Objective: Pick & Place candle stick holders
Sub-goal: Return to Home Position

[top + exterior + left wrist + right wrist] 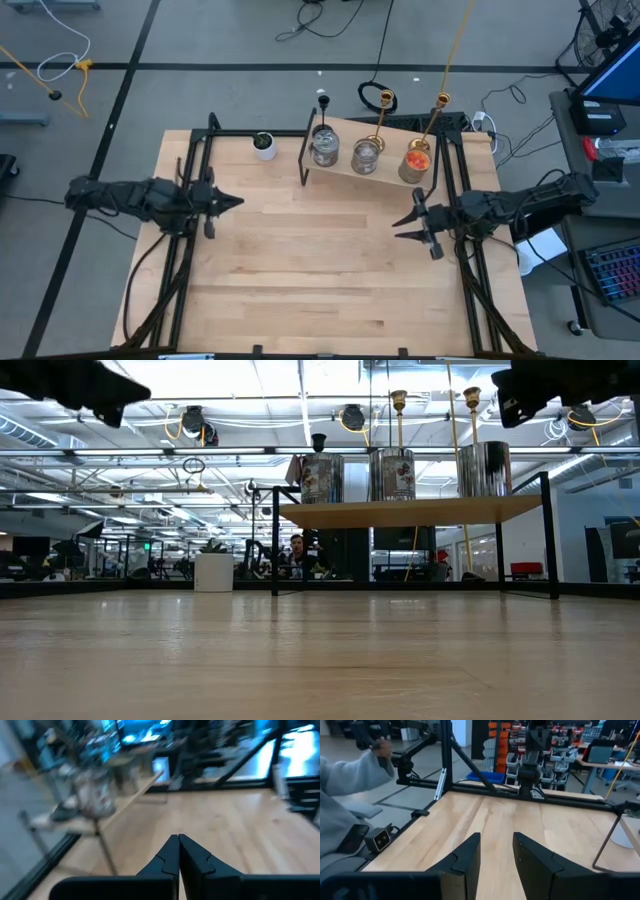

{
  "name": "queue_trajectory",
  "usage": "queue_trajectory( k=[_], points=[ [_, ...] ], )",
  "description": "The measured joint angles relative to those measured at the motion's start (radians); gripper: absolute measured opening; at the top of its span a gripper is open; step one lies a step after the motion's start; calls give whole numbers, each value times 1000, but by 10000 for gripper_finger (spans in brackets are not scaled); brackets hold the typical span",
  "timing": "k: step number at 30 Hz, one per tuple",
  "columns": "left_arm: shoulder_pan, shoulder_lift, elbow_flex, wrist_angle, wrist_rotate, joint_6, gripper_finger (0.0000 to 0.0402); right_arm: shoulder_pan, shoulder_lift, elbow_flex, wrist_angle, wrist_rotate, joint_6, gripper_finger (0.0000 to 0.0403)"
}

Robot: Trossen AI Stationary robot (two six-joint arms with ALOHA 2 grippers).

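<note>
The candle stick holders stand on a small raised wooden shelf [385,165] at the table's far side. From its left end: a silvery glass cup with a slim black stemmed one [321,101], another silvery glass cup [325,147] [366,155], and an orange-red glass cup [418,160]. Two brass ones [380,128] [440,101] stand behind the cups. In the low view the cups [392,474] stand in a row on the shelf [400,511]. My left gripper [236,202] is shut and empty at the table's left. My right gripper [400,226] is open and empty, just near of the shelf's right end.
A small white pot with a green plant [264,145] stands on the table left of the shelf. The shelf has black metal legs [303,160]. Black frame rails [190,200] run along the table's left and right sides. A person's grey sleeve [345,780] shows beyond the table.
</note>
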Motion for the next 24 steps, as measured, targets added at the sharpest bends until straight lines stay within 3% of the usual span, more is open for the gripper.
queue_trajectory(
  k=[5,18,24],
  points=[
    [86,0,0,74,185,89,11,0,-29,0,-50,0,-11,110],
    [229,-42,0,-51,228,71,11,0,-63,-75,-37,0,45,110],
    [229,-66,-129,199,340,114,5,0,-126,-166,51,0,61,110]
  ],
)
